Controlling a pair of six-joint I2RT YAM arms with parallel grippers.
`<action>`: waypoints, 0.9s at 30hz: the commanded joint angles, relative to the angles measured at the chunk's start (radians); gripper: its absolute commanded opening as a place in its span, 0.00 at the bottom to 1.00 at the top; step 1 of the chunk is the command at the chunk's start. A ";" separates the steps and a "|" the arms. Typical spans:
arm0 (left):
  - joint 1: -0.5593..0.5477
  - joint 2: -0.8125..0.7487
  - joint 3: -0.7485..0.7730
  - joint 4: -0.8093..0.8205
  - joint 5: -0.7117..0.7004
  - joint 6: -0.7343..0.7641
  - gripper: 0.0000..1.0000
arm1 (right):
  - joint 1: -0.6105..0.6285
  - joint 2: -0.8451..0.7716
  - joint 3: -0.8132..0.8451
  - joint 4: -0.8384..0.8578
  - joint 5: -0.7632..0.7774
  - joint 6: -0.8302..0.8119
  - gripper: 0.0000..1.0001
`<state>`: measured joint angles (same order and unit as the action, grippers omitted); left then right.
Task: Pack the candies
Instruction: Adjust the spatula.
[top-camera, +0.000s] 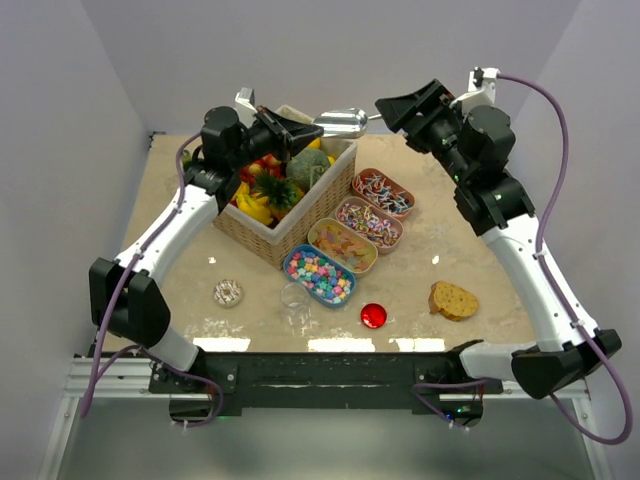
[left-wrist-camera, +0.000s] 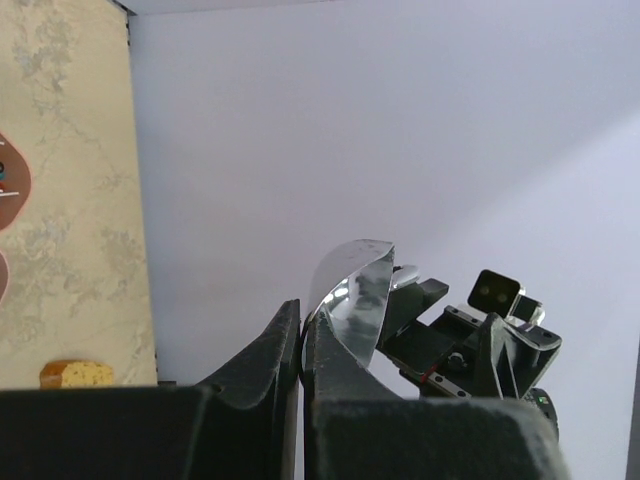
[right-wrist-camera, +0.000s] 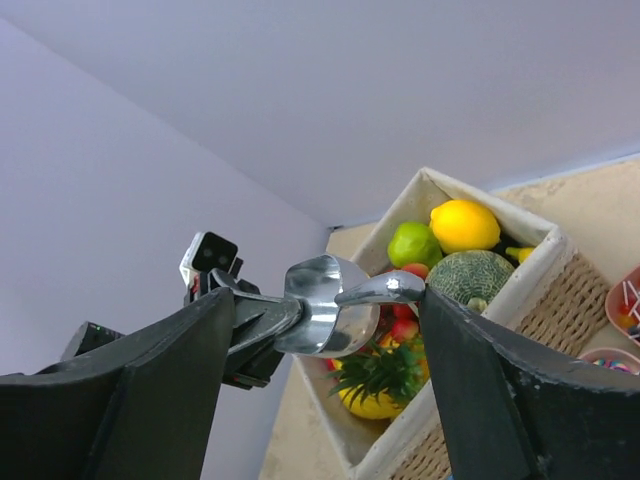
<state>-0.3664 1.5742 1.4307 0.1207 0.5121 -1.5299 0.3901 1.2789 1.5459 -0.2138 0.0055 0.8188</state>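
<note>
One shiny metal scoop (top-camera: 342, 123), handover judged in hand.
It is pinched by the left gripper (left-wrist-camera: 302, 322); the right gripper (right-wrist-camera: 325, 300), spread around the handle, must be closed next.

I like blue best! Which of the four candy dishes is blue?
The dish holding the pastel candies, at the near end of the row; the other three are yellow, pink and brown.

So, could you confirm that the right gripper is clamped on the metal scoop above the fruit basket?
Not quite: the left gripper is clamped on the metal scoop above the fruit basket, as the left wrist view shows; the right gripper is open.
</note>
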 joint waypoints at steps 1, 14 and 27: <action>-0.003 -0.056 -0.016 0.085 0.036 -0.059 0.00 | 0.007 0.029 0.016 0.064 -0.093 0.002 0.74; -0.017 -0.046 -0.050 0.181 0.054 -0.121 0.00 | 0.007 0.065 -0.007 0.122 -0.170 0.017 0.38; -0.029 -0.046 -0.090 0.230 0.082 -0.150 0.00 | 0.007 0.069 -0.027 0.136 -0.116 0.049 0.47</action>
<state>-0.3836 1.5612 1.3621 0.2722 0.5529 -1.6421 0.3923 1.3537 1.5291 -0.1337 -0.1226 0.8433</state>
